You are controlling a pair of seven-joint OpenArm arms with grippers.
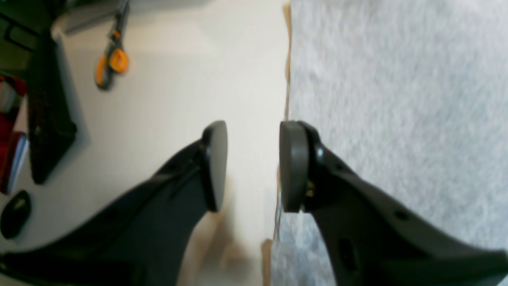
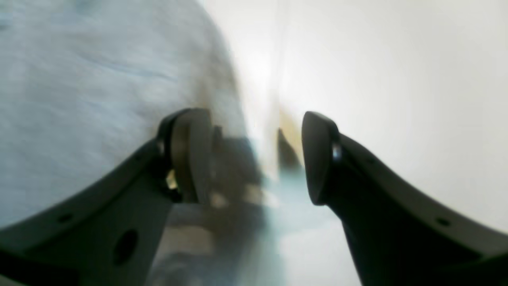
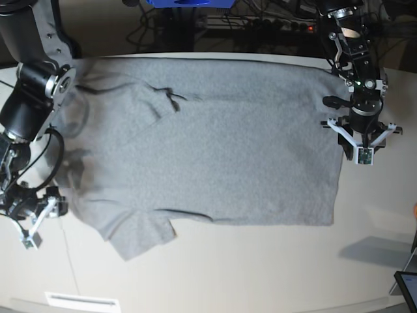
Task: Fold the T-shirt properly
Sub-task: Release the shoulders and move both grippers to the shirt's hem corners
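The T-shirt (image 3: 208, 137) lies spread flat on the worktop (image 3: 260, 261), unfolded, with both pincers, left (image 1: 253, 167) at 3 o'clock and right (image 2: 256, 157) at 8, spread and holding nothing.

- 2 arms in base view, both reaching in from the far side toward the near edge.
- Left arm at that view's right: links run down from the top corner, wrist pointed down at a slant, white-framed left gripper (image 3: 360, 145) at its end.
- Left wrist view: left gripper (image 1: 253, 167) with both dark pads apart, clear gap, nothing between.
- Right arm at base view's left: bulky dark joints, cables looping, right gripper (image 3: 34, 222) low near the edge.
- Right wrist view, blurred: right gripper (image 2: 256, 159) jaws spread wide, nothing clamped.
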